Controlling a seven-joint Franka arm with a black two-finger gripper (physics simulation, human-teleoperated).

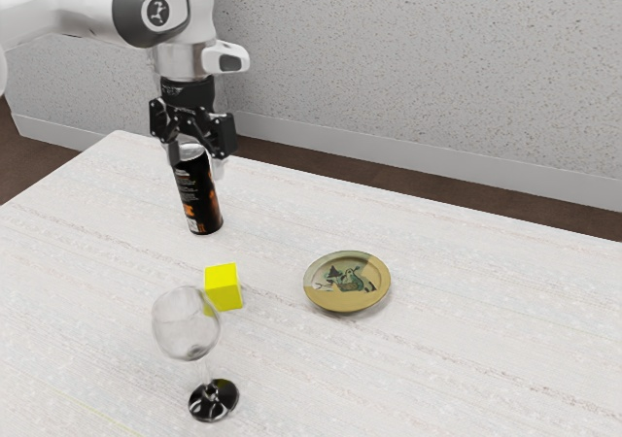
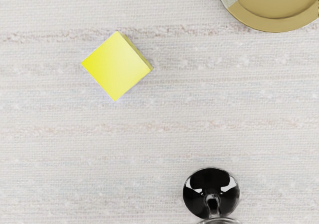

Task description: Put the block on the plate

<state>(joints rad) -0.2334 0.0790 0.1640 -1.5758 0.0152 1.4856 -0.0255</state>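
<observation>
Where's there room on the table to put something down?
The biggest bare patch of table is past the plate, toward the exterior view's right. There's a smaller gap between the plate and the yellow block. It's most crowded around the block and wine glass.

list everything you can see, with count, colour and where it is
cube block: one, yellow, on the table
round plate: one, tan with a green picture, to the exterior view's right of the block
wine glass: one, clear with black base, nearest the exterior camera
cylindrical can: one, black and orange, upright behind the block
wood-grain table: one, whitish
speckled wall: grey, background
floor: brown, beyond the table
arm: one, white and grey, above
gripper: one, black, open
</observation>
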